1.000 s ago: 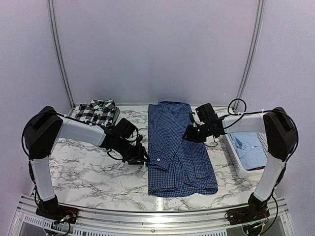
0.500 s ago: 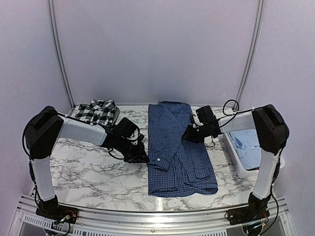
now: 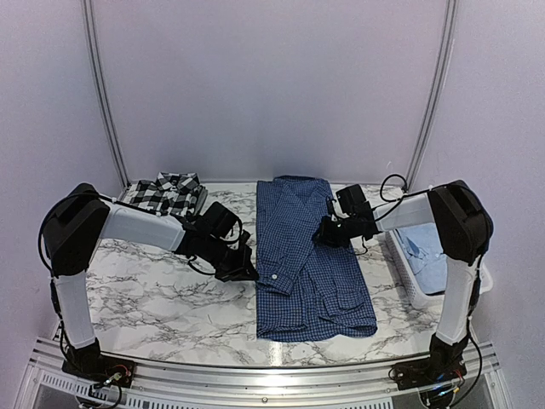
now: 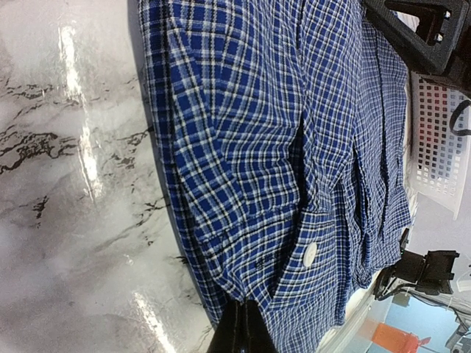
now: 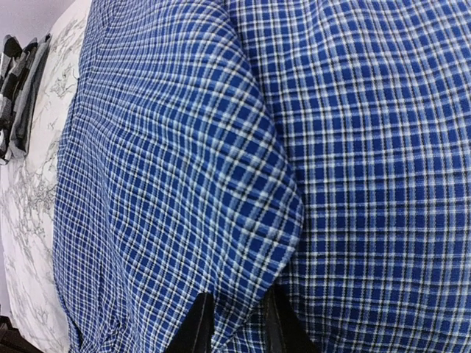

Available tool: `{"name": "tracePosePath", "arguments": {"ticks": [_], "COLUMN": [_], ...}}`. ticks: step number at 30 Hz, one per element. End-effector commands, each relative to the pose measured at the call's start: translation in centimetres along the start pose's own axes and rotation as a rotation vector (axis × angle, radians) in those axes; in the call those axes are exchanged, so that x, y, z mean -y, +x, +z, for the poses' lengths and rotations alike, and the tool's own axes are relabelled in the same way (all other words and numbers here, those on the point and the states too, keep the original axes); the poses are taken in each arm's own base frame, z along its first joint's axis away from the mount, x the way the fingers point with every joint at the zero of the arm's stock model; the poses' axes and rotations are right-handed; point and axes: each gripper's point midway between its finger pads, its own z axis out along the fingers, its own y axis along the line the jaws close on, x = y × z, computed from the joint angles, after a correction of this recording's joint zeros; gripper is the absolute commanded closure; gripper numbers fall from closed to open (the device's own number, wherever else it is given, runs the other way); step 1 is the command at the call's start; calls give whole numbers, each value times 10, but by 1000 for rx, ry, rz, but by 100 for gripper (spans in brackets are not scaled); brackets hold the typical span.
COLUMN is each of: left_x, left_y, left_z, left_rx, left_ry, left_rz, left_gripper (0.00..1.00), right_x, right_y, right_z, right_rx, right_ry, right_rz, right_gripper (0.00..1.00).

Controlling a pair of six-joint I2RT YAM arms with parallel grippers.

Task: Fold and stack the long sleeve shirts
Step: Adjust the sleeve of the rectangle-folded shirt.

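Top external: black-and-white plaid shirt [image 3: 168,192] folded at far left corner of table [image 3: 162,298]. Left gripper [image 3: 243,271] clenched at left hem of dark blue shirt [image 3: 298,247]; cloth caught or not, cannot tell. Shirt lies flat, table centre. Right gripper [image 3: 322,237] straddles fold at middle of shirt, firm hold unclear. Likely risk: one side slips on lift, fold skews.

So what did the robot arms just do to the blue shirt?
The left gripper snapped its jaws shut on the dark blue shirt at its left edge. The right gripper slid slightly left and its jaws squeezed in on a fold. The shirt itself, the plaid shirt and the basket stayed put.
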Motion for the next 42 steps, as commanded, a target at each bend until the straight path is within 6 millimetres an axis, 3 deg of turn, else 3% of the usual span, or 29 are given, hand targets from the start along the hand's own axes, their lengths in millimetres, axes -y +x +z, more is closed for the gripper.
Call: {"name": "tracePosePath", "arguments": {"ticks": [1, 8, 24, 30, 42], "left_x": [25, 34, 56, 64, 60], "left_y": [-7, -10, -2, 9, 27], "left_z": [-13, -19, -25, -22, -16], "left_rx": [19, 26, -27, -58, -78], "left_ry": [55, 75, 149, 158, 123], "left_rz": [34, 39, 29, 33, 19], "left_gripper": [100, 100, 100, 100, 100], "right_x": [-15, -17, -13, -6, 4], "right_y": [-23, -27, -52, -42, -19], "right_z": [-5, -4, -23, -21, -25], "right_rx": [63, 65, 91, 54, -12], "right_ry": [-33, -27, 104, 132, 160], "right_rz": [0, 1, -48, -61, -97], "right_gripper": [82, 100, 100, 100, 100]}}
